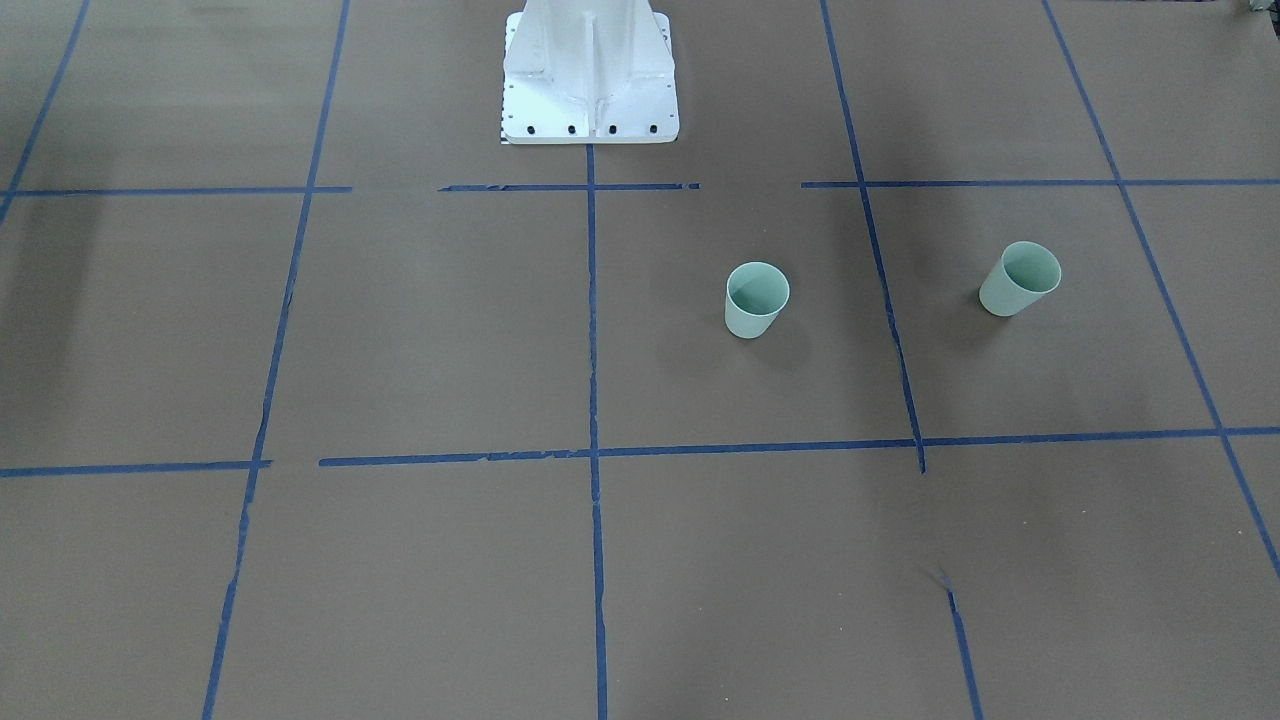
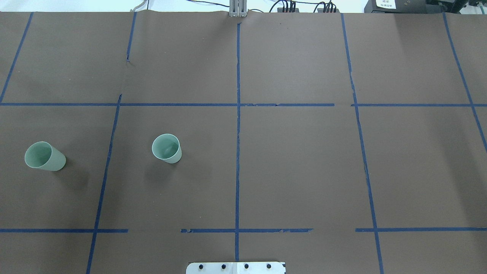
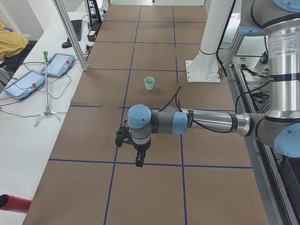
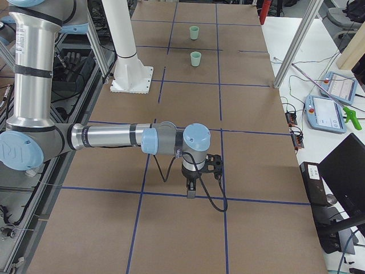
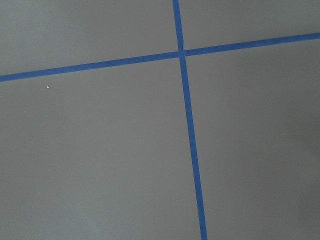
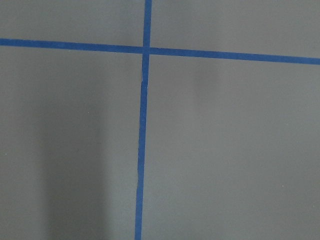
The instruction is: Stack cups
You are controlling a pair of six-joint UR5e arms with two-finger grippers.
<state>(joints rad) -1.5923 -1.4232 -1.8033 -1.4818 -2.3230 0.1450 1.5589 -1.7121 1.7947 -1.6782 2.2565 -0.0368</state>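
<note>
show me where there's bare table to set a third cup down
Everything right of the centre tape line in the overhead view is bare paper. Left of it stand only the outer cup and inner cup, apart, with a bare gap between.

My left arm (image 3: 211, 123) and right arm (image 4: 108, 137) are shiny silver tubes with round light blue caps (image 3: 139, 116). Thin black cables (image 3: 173, 97) loop just behind my black left claw (image 3: 139, 161) and right claw (image 4: 191, 192). My white stand (image 1: 590, 60) has small black screws (image 1: 572, 129).

Open table (image 2: 296, 167) separates outer cup (image 2: 45, 156), inner cup (image 2: 166, 148)
</note>
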